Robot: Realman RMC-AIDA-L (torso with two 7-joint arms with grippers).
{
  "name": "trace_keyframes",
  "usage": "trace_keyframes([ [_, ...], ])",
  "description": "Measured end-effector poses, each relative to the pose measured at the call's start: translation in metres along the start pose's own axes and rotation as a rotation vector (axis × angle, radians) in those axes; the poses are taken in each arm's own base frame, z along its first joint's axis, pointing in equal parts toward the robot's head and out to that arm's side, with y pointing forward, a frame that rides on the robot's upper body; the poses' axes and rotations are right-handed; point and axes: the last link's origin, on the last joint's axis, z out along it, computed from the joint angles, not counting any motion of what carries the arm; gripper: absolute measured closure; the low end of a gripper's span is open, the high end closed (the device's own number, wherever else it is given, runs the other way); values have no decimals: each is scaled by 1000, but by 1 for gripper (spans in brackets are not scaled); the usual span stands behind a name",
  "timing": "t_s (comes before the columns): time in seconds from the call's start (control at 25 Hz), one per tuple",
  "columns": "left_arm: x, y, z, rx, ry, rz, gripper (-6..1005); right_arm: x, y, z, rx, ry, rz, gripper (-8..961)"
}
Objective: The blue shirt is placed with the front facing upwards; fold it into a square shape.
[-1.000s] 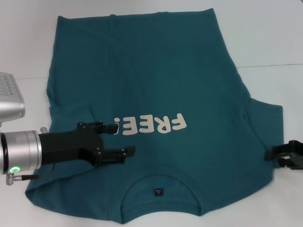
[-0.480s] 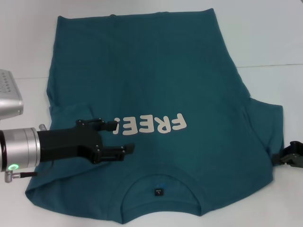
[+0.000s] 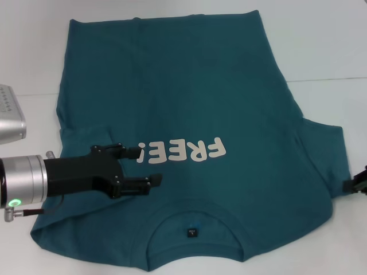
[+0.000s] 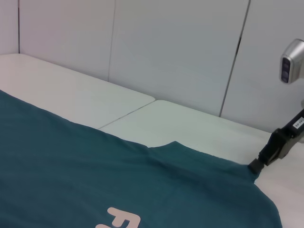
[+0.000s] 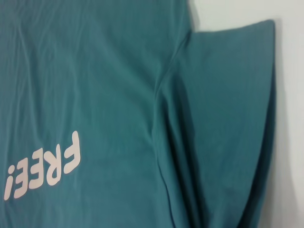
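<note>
1. the shirt (image 3: pixel 189 103) lies flat on the white surface (image 3: pixel 321 51), front up, with the "free!" print readable and the collar nearest the robot.
2. the left sleeve looks already folded in over the body; the right sleeve (image 3: pixel 324 166) is spread out to the side.
3. the left end effector (image 3: pixel 146 166) is low over the chest beside the print, fingers apart and holding nothing.
4. the right end effector (image 3: pixel 358 184) is at the right sleeve edge; it grips the cloth.
5. judged from this, the task is at an early stage: the right sleeve fold and the lengthwise folds remain.
</note>
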Motion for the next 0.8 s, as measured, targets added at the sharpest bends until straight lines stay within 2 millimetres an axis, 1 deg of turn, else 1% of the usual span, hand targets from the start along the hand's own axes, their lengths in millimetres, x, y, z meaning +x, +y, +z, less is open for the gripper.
trace_keyframes([
  [0.36,1,0,-4,2,14,-6,149,-6,-8,-25,-2,-35,7,936],
  [0.4,1,-1,-5,7,18,-9,149,-7,-7,-30,-2,-40,0,936],
  [0.44,1,-1,-5,7,18,-9,149,-7,-7,-30,-2,-40,0,936],
  [0.64,-1,-1,-11,14,30,-19,150,-13,-5,-47,-13,-60,-11,937],
  [0.8,-2,0,-13,13,36,-21,150,-21,-3,-58,-19,-75,-22,937],
])
